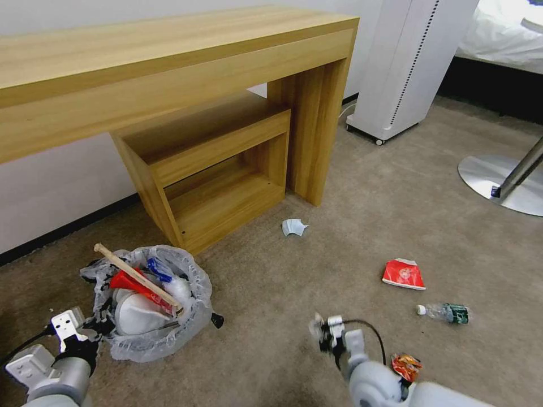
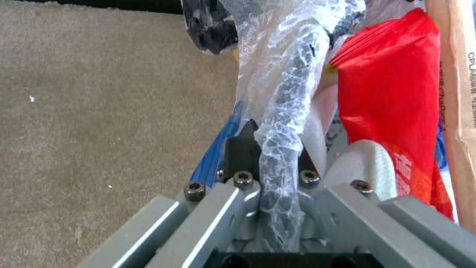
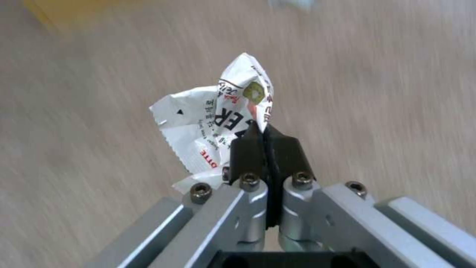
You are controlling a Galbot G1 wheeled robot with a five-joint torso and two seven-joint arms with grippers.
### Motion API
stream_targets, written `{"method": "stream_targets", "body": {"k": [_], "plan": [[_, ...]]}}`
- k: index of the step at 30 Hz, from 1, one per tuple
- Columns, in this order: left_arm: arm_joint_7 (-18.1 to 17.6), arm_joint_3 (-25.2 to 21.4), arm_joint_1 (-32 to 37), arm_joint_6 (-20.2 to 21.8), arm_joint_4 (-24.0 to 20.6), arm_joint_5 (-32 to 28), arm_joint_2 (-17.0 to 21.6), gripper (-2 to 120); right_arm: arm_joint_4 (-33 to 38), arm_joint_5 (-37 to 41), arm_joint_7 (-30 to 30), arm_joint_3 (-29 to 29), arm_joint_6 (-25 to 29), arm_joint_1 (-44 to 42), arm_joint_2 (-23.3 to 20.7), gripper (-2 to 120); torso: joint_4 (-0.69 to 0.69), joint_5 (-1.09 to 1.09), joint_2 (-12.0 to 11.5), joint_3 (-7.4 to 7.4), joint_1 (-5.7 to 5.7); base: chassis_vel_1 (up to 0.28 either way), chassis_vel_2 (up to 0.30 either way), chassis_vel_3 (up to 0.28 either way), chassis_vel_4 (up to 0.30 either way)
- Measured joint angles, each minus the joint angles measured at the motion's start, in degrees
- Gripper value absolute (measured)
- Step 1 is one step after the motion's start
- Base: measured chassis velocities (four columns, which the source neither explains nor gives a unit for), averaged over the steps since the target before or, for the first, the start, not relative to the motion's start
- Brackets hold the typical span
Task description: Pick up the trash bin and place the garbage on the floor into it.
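Note:
The trash bin (image 1: 192,322), round with a crinkly white liner, is at the lower left on the beige floor (image 1: 339,237). It holds a white slipper (image 1: 136,314), a red wrapper (image 1: 127,281), a blue plastic wrapper and a wooden stick (image 1: 136,277). My left gripper (image 1: 90,328) is shut on the bin's bag-covered rim (image 2: 277,160), beside the red wrapper (image 2: 392,93). My right gripper (image 1: 325,333) hangs over the carpet, shut on a crumpled white wrapper (image 3: 208,123). On the floor lie a pale blue mask (image 1: 294,227), a red wrapper (image 1: 403,274), a clear bottle (image 1: 447,312) and an orange packet (image 1: 406,366).
A wooden desk (image 1: 169,56) with a low shelf unit (image 1: 215,169) under it stands against the wall behind the bin. A white wheeled appliance (image 1: 407,62) is at the back right, and a silver chair base (image 1: 498,181) at the right edge.

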Motion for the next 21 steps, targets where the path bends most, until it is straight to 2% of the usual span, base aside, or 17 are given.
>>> {"method": "stream_targets", "body": {"k": [1,3,4,6,10,16,19,21], "plan": [[0.0,0.0,0.0,0.0,0.0,0.0,0.0,1,0.0,0.0,0.0,0.0,0.0,0.0,0.0,0,0.0,0.0,0.0,0.0,0.0,0.0,0.0,0.0,0.0],[-0.04,0.04,0.0,0.16,-0.07,0.09,-0.06,1,1.4,-3.09,-4.16,0.85,6.02,0.98,-0.79,0,0.0,0.02,0.0,0.0,0.0,0.0,0.0,0.0,0.0],[-0.04,0.04,0.0,0.16,-0.07,0.09,-0.06,1,1.4,-3.09,-4.16,0.85,6.02,0.98,-0.79,0,0.0,0.02,0.0,0.0,0.0,0.0,0.0,0.0,0.0],[-0.12,0.19,0.06,0.58,-0.5,0.2,-0.13,1,3.97,-5.61,-8.34,1.1,10.26,3.46,-1.12,0,-0.01,0.02,0.0,0.0,0.0,0.0,0.0,0.0,0.0],[-0.25,0.51,0.23,1.29,-1.3,0.37,-0.13,1,9.03,-6.6,-12.69,-1.04,12.36,9.31,-1.17,0,0.01,0.01,0.0,0.0,0.0,0.0,0.0,0.0,0.0],[-0.28,0.78,0.81,1.77,-2.65,0.92,-0.4,1,17.51,-1.82,-14.6,-5.08,9.43,17.35,0.21,0,0.0,0.0,0.0,0.0,0.0,0.0,0.0,0.0,0.0],[-0.28,0.79,1.25,2.03,-3.82,1.04,-0.58,1,21.28,4.61,-12.3,-9.63,4.36,23.72,3.1,0,0.0,0.01,0.0,0.0,0.0,0.0,0.0,0.0,0.0],[-0.29,0.79,1.42,2.06,-4.12,1.1,-0.62,1,21.68,6.32,-11.21,-11.41,3.24,25.77,4.15,0,0.0,0.01,0.0,0.0,0.0,0.0,0.0,0.0,0.0]]}}
